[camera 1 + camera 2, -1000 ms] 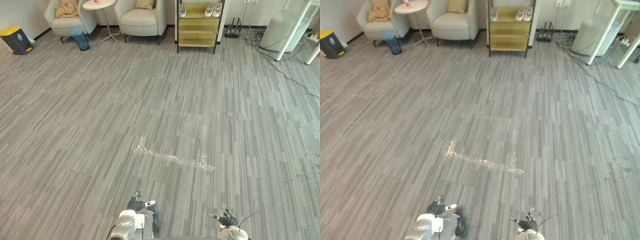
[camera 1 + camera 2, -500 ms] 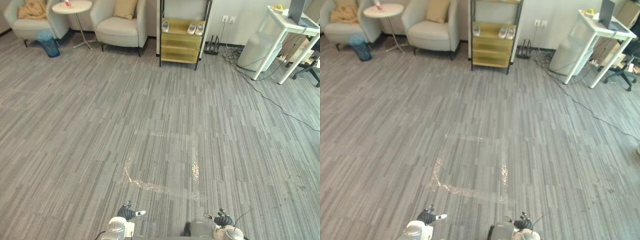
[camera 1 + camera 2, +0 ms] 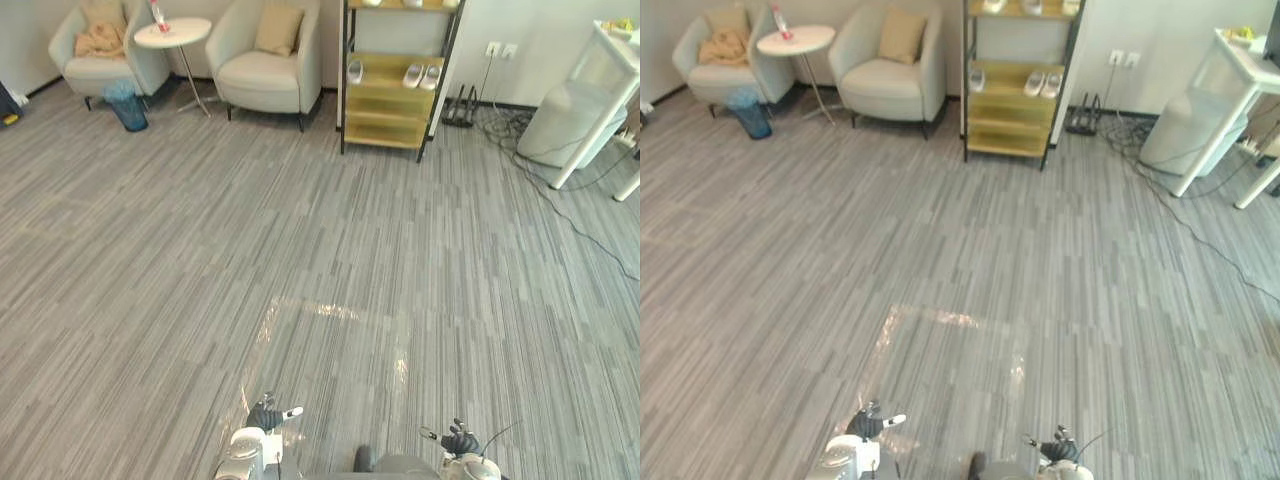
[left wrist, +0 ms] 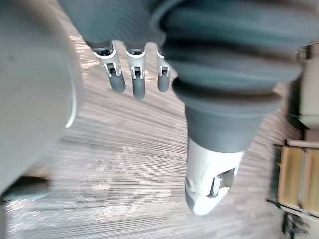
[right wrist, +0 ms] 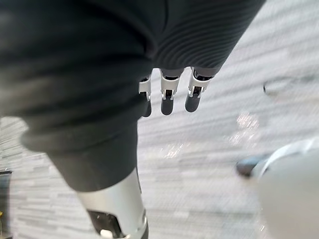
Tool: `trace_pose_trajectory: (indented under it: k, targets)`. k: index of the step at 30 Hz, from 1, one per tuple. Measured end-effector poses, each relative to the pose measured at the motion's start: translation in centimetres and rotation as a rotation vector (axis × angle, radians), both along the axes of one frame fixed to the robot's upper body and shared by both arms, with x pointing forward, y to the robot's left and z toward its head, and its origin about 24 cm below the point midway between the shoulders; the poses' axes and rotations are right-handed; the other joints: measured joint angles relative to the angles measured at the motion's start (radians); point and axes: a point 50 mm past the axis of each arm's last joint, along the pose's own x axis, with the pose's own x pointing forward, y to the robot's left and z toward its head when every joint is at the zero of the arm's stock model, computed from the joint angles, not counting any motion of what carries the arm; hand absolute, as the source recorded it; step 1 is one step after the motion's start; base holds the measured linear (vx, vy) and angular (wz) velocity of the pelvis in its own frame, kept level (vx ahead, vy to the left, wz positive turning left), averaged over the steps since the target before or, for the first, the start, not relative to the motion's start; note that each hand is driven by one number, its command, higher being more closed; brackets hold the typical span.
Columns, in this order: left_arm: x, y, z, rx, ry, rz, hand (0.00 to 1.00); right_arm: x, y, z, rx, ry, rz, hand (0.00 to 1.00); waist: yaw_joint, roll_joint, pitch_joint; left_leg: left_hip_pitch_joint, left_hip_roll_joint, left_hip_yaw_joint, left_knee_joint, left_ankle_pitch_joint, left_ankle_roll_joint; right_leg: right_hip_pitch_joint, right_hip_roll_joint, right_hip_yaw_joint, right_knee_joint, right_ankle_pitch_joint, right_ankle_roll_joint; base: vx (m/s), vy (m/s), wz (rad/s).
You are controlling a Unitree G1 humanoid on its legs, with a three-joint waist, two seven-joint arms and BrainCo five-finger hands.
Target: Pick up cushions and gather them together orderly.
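Left eye view — cushion [image 3: 279, 29] in armchair [image 3: 262, 74] — shoes [image 3: 414, 75] on shelf [image 3: 384, 101]

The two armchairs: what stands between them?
A round white side table stands between the left armchair and the right armchair, a blue bin beside it; both eye views show it.

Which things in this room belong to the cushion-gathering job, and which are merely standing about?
Job: tan cushion on right armchair; crumpled tan cushion, possibly a throw, on left armchair.
Standing about: round table, blue bin, shelf, shoes.
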Motion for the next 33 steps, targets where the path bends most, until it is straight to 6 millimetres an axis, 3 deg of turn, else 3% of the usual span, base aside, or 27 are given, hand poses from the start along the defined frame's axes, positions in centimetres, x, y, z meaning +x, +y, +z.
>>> trace_pose_trajectory:
  k: [1, 2, 3, 4, 5, 6, 7, 8, 9, 10, 11, 12, 14, 16, 17, 18, 19, 21, 23, 26, 27, 28, 30, 31, 32, 33]
  targets:
    - [0.0, -0.1, 0.0, -0.001, -0.004, -0.008, 0.0, 0.0, -0.2, 0.0, -0.006, 0.001, 0.001, 0.0, 0.005, 0.001, -0.002, 0.003, -0.065, -0.035, -0.228, 0.06, -0.015, 0.019, -0.016, 0.017, -0.013, -0.017, 0.02, 0.46, 0.112, -0.48]
    - [0.0, -0.2, 0.0, 0.0, -0.002, -0.015, 0.0, 0.0, -0.4, 0.0, -0.011, 0.005, 0.003, 0.0, 0.016, 0.008, -0.005, 0.021, -0.095, -0.072, -0.371, 0.213, -0.02, 0.037, -0.018, 0.05, -0.026, -0.034, 0.043, 0.46, 0.112, -0.59]
    - [-0.1, -0.2, 0.0, 0.0, -0.001, -0.013, 0.0, 0.1, -0.3, 0.0, -0.009, 0.006, 0.006, 0.0, 0.021, 0.008, -0.006, 0.033, -0.099, -0.075, -0.38, 0.256, -0.003, 0.045, -0.018, 0.065, -0.026, -0.042, 0.054, 0.59, 0.134, -0.5]
    - [0.1, 0.4, 0.1, 0.017, -0.004, -0.016, 0.0, 0.1, 0.5, -0.2, 0.01, 0.011, 0.016, 0.0, 0.016, -0.016, -0.015, 0.041, -0.129, -0.063, -0.372, 0.25, 0.045, 0.061, -0.046, 0.085, -0.03, -0.053, 0.069, 0.52, 0.081, -0.17]
    - [0.1, 0.9, 0.0, 0.037, 0.006, -0.037, 0.0, 0.0, 0.8, -0.3, 0.016, 0.019, 0.023, 0.0, 0.006, -0.043, -0.018, 0.03, -0.15, -0.057, -0.335, 0.203, 0.069, 0.059, -0.07, 0.091, -0.014, -0.059, 0.08, 0.61, 0.105, -0.01]
    - [0.2, 0.9, 0.0, 0.04, 0.004, -0.044, 0.0, -0.1, 0.7, -0.3, 0.015, 0.023, 0.023, 0.0, 0.008, -0.045, -0.017, 0.032, -0.151, -0.051, -0.317, 0.181, 0.074, 0.054, -0.077, 0.097, 0.016, -0.063, 0.088, 0.56, 0.126, -0.1]
    - [0.2, 0.9, 0.0, 0.039, 0.009, -0.049, 0.0, -0.4, 0.6, -0.4, 0.011, 0.036, 0.028, 0.0, 0.012, -0.046, -0.021, 0.078, -0.151, -0.031, -0.313, 0.132, 0.081, 0.0, -0.084, 0.134, 0.196, -0.082, 0.117, 0.35, 0.098, -0.2]
    - [0.1, 1.0, -0.1, 0.041, 0.015, -0.048, 0.0, -0.5, 0.6, -0.4, 0.011, 0.037, 0.029, 0.0, 0.013, -0.047, -0.022, 0.098, -0.153, -0.026, -0.326, 0.124, 0.082, -0.015, -0.087, 0.141, 0.25, -0.083, 0.121, 0.43, 0.116, -0.35]
    - [-0.4, 1.4, -0.3, 0.052, 0.035, -0.051, 0.0, -0.5, 0.8, -0.5, 0.017, 0.037, 0.029, 0.0, 0.01, -0.05, -0.023, 0.171, -0.161, -0.015, -0.363, 0.107, 0.089, -0.072, -0.103, 0.143, 0.425, -0.072, 0.171, 0.25, 0.056, -0.28]
    - [-0.6, 1.5, -0.4, 0.056, 0.045, -0.058, 0.0, -0.6, 1.0, -0.5, 0.022, 0.039, 0.03, 0.0, 0.01, -0.051, -0.024, 0.208, -0.166, -0.01, -0.381, 0.099, 0.092, -0.099, -0.111, 0.14, 0.506, -0.086, 0.186, 0.52, 0.072, -0.34]
    - [-1.1, 1.9, -0.7, 0.075, 0.068, -0.077, 0.0, -0.7, 1.1, -0.6, 0.025, 0.042, 0.032, 0.0, 0.003, -0.053, -0.03, 0.289, -0.175, -0.002, -0.428, 0.079, 0.095, -0.165, -0.14, 0.089, 0.648, -0.137, 0.165, 0.43, 0.03, -0.18]
    - [-1.2, 2.0, -0.7, 0.078, 0.073, -0.077, 0.0, -0.7, 1.0, -0.6, 0.024, 0.042, 0.033, 0.0, 0.0, -0.052, -0.03, 0.305, -0.175, -0.002, -0.437, 0.078, 0.096, -0.177, -0.147, 0.067, 0.656, -0.146, 0.154, 0.5, 0.005, -0.07]
    - [-1.4, 2.8, -0.8, 0.097, 0.087, -0.07, 0.0, -0.4, 0.9, -0.4, 0.019, 0.032, 0.035, 0.0, -0.008, -0.05, -0.03, 0.367, -0.157, -0.012, -0.476, 0.077, 0.095, -0.257, -0.136, -0.036, 0.557, -0.18, 0.097, 0.39, -0.058, 0.13]
    - [-1.3, 2.8, -0.8, 0.095, 0.089, -0.066, 0.0, -0.2, 0.8, -0.3, 0.016, 0.025, 0.034, 0.0, -0.01, -0.044, -0.028, 0.381, -0.136, -0.03, -0.475, 0.077, 0.095, -0.281, -0.103, -0.043, 0.439, -0.167, 0.089, 0.31, -0.123, 0.27]
    - [-1.5, 2.9, -0.8, 0.094, 0.095, -0.064, 0.0, -0.2, 0.8, -0.3, 0.015, 0.023, 0.035, 0.0, -0.013, -0.043, -0.028, 0.395, -0.122, -0.041, -0.475, 0.073, 0.089, -0.283, -0.067, -0.029, 0.261, -0.095, 0.084, 0.34, -0.152, 0.39]
    - [-1.8, 3.2, -0.9, 0.099, 0.103, -0.059, 0.0, -0.6, 0.9, -0.5, 0.018, 0.033, 0.033, 0.0, -0.013, -0.059, -0.037, 0.404, -0.136, -0.047, -0.468, 0.057, 0.063, -0.279, -0.059, -0.004, 0.129, 0.048, 0.061, 0.35, -0.158, 0.42]
    - [-2.2, 2.8, -1.1, 0.085, 0.121, -0.048, 0.0, -1.1, 0.3, -0.5, 0.009, 0.043, 0.02, 0.0, -0.015, -0.05, -0.046, 0.423, -0.12, -0.071, -0.455, 0.016, 0.03, -0.276, -0.045, 0.001, 0.14, 0.121, 0.038, 0.37, -0.145, 0.23]
    - [-2.7, 2.0, -1.3, 0.058, 0.129, -0.032, 0.0, -1.4, -0.4, -0.5, -0.008, 0.055, 0.014, 0.0, -0.008, -0.019, -0.069, 0.418, -0.092, -0.079, -0.41, 0.007, 0.023, -0.243, -0.019, 0.005, 0.093, 0.118, 0.034, 0.42, -0.191, 0.01]
    - [-2.3, 1.7, -1.2, 0.048, 0.121, -0.029, 0.0, -1.5, -0.9, -0.4, -0.021, 0.057, 0.011, 0.0, -0.009, 0.003, -0.054, 0.38, -0.067, -0.083, -0.277, -0.011, -0.006, -0.172, 0.0, 0.003, 0.023, 0.112, 0.024, 0.26, -0.155, -0.02]
    - [-2.0, 1.3, -1.2, 0.028, 0.113, 0.0, 0.0, -2.1, -1.2, -0.4, -0.025, 0.071, -0.005, 0.0, -0.003, 0.007, -0.047, 0.246, -0.022, -0.077, 0.083, -0.024, -0.036, -0.079, 0.009, 0.007, -0.029, 0.094, 0.003, 0.21, -0.046, -0.02]
    - [-2.0, 1.3, -1.2, 0.026, 0.112, -0.001, 0.0, -2.2, -1.2, -0.5, -0.025, 0.073, -0.005, 0.0, -0.004, 0.009, -0.045, 0.235, -0.018, -0.074, 0.1, -0.044, -0.029, -0.063, 0.009, 0.009, -0.032, 0.088, 0.001, 0.24, 0.018, -0.07]
    - [-1.9, 1.1, -1.1, 0.021, 0.106, -0.002, 0.0, -2.3, -1.4, -0.5, -0.028, 0.076, -0.011, 0.0, -0.004, 0.012, -0.044, 0.214, -0.015, -0.071, 0.083, -0.081, -0.011, -0.039, 0.006, 0.017, -0.037, 0.08, 0.004, 0.17, 0.06, -0.19]
    - [-1.6, 1.1, -1.0, 0.02, 0.091, -0.002, 0.0, -2.3, -1.6, -0.4, -0.026, 0.07, -0.042, 0.0, 0.004, 0.01, -0.042, 0.181, -0.04, -0.101, -0.055, -0.093, -0.008, -0.03, -0.013, 0.038, -0.038, 0.072, 0.018, 0.14, 0.104, -0.31]
    - [-1.6, 1.0, -0.9, 0.019, 0.09, -0.003, 0.0, -2.3, -1.7, -0.4, -0.028, 0.07, -0.045, 0.0, 0.002, 0.012, -0.043, 0.173, -0.065, -0.151, -0.197, -0.063, -0.017, -0.031, -0.023, 0.049, -0.036, 0.064, 0.037, 0.13, 0.163, -0.37]
    - [-1.6, 1.0, -0.9, 0.018, 0.088, -0.003, 0.0, -2.7, -2.2, -0.4, -0.041, 0.083, -0.048, 0.0, 0.004, 0.023, -0.044, 0.175, -0.073, -0.185, -0.283, 0.06, -0.024, -0.031, -0.02, 0.068, -0.034, 0.057, 0.057, 0.13, 0.163, -0.37]
    - [-1.6, 1.0, -0.9, 0.019, 0.088, -0.001, 0.0, -2.9, -2.0, -0.5, -0.034, 0.091, -0.05, 0.0, 0.005, 0.016, -0.047, 0.188, -0.083, -0.178, -0.297, 0.058, -0.022, -0.023, -0.027, 0.079, -0.037, 0.056, 0.065, 0.15, 0.15, -0.28]
